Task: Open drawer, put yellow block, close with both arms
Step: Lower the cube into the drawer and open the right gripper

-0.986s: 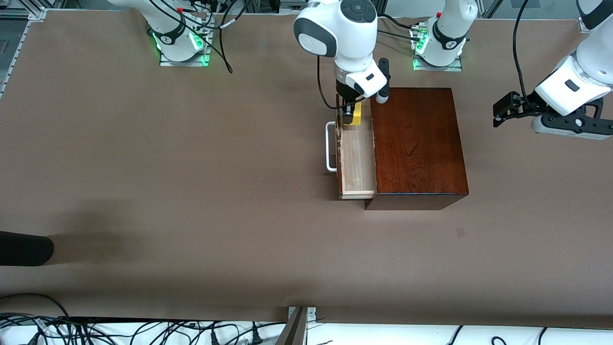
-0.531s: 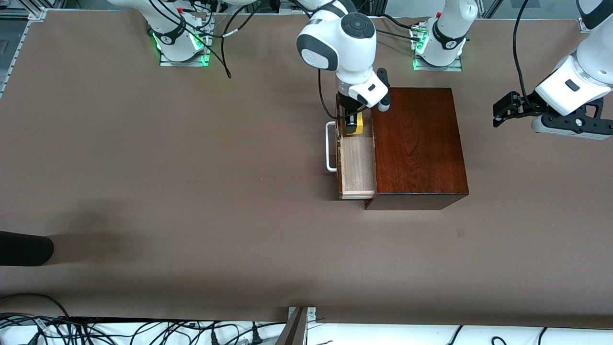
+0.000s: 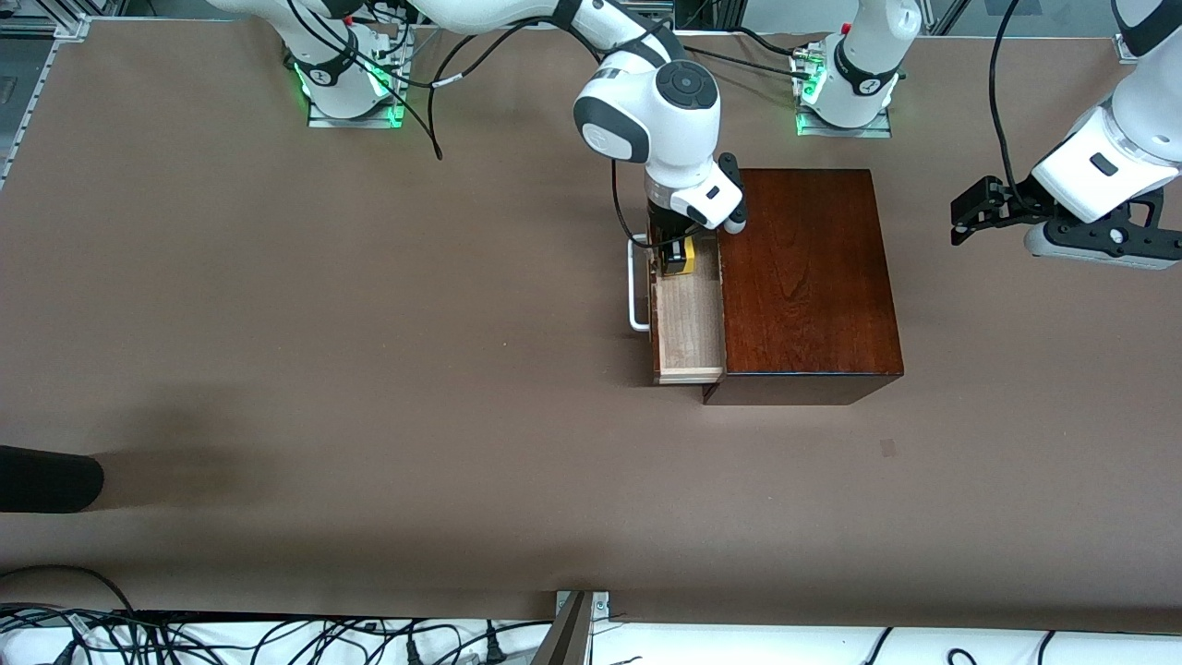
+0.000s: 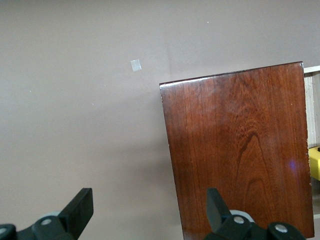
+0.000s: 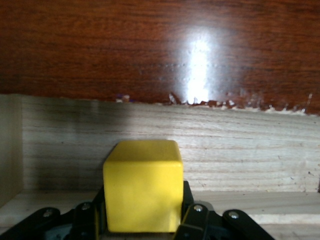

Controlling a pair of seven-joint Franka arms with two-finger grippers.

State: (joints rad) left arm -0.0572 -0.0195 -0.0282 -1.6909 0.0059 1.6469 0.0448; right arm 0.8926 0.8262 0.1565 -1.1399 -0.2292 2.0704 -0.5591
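Note:
The drawer (image 3: 688, 319) stands pulled out of the dark mahogany box (image 3: 803, 277), its white loop handle (image 3: 635, 282) toward the right arm's end of the table. My right gripper (image 3: 677, 259) is low inside the drawer's end nearest the robots' bases, shut on the yellow block (image 3: 681, 255). In the right wrist view the yellow block (image 5: 142, 185) sits between the black fingers (image 5: 195, 217) over the pale wood floor (image 5: 240, 165). My left gripper (image 3: 965, 222) is open and empty, held in the air over the table beside the box, and waits. The left wrist view shows the box top (image 4: 240, 150).
A black object (image 3: 46, 478) lies at the table edge toward the right arm's end. A small pale patch (image 3: 887, 448) marks the table surface nearer the camera than the box. Cables run along the table's near edge.
My right gripper has moved down and along the drawer toward the camera with the yellow block, lower into the drawer. The left arm has not moved.

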